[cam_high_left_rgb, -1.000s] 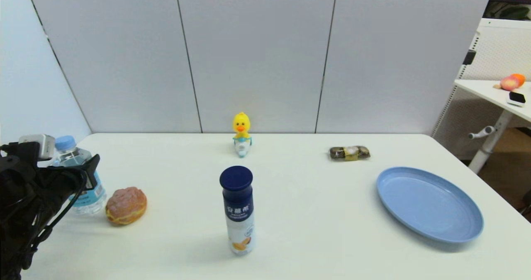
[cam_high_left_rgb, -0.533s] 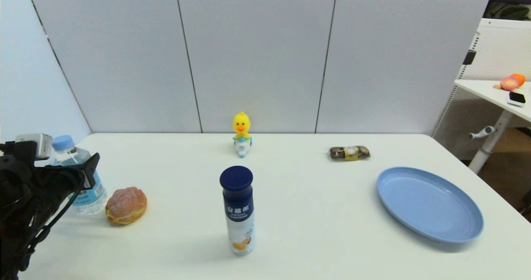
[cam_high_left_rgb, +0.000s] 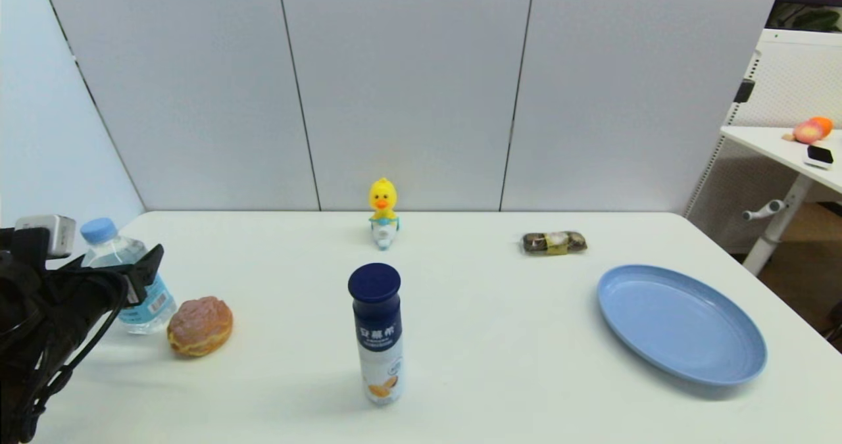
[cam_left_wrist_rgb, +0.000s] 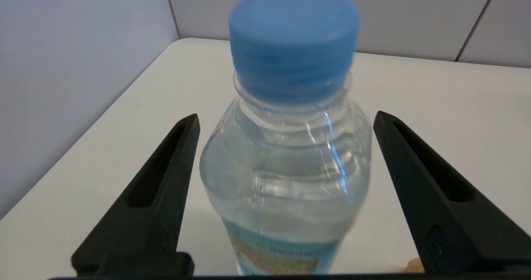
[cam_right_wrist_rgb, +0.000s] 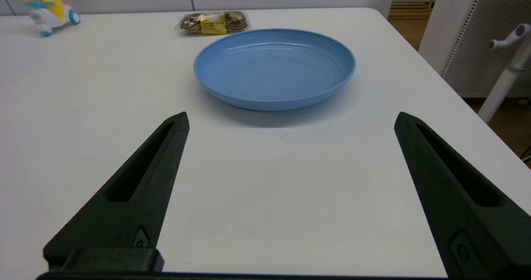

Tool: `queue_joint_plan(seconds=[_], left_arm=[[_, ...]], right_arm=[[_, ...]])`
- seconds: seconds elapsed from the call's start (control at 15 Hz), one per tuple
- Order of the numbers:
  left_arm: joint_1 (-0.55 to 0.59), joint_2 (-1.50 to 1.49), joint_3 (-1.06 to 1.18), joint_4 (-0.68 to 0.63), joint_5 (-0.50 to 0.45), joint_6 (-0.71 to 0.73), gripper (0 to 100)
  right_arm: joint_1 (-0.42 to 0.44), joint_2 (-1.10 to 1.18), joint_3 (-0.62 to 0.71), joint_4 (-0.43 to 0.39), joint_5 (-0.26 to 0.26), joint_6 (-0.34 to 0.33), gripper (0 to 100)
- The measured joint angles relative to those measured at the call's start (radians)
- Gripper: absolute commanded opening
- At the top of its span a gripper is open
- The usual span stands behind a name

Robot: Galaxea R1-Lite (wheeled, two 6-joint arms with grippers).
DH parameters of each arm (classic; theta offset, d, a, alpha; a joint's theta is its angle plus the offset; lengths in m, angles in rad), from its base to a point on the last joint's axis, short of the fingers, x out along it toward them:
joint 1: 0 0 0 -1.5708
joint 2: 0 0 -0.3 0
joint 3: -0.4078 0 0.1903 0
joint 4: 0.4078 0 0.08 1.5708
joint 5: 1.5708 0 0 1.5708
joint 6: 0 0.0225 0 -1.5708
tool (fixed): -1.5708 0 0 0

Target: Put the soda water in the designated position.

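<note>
tilting now, the soda water at the far left of the tabletop leans its light-blue cap toward the left edge, where 1 second ago it stood upright. its base has also shifted slightly right, toward the bread roll just beside it. the left gripper sits around the bottle with its fingers spread; in the left wrist view a gap shows on each side of the clear shoulder, so no grip is made yet. the lean suggests a finger nudged the bottle, and it could topple unless the gripper closes or backs off. the right gripper hangs spread over bare tabletop near the blue plate. that plate, at the right, holds nothing. the navy-capped bottle stands upright at the centre.
</note>
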Motion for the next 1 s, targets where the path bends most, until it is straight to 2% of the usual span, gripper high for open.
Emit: queue_joint_plan(seconds=[0.67,0.8,1.0], left_arm=[[-0.013,-0.369,0.178,0.003,-0.024,-0.007,100],[-0.013,-0.475,0.180,0.048,-0.051,-0.024,100],[-0.013,-0.678,0.182,0.195,-0.066,-0.040,100]], right_arm=[[0.000,0.000,0.000,0.000,0.000,0.000,100],[0.000,0.000,0.000,0.000,0.000,0.000,100],[0.000,0.000,0.000,0.000,0.000,0.000,100]])
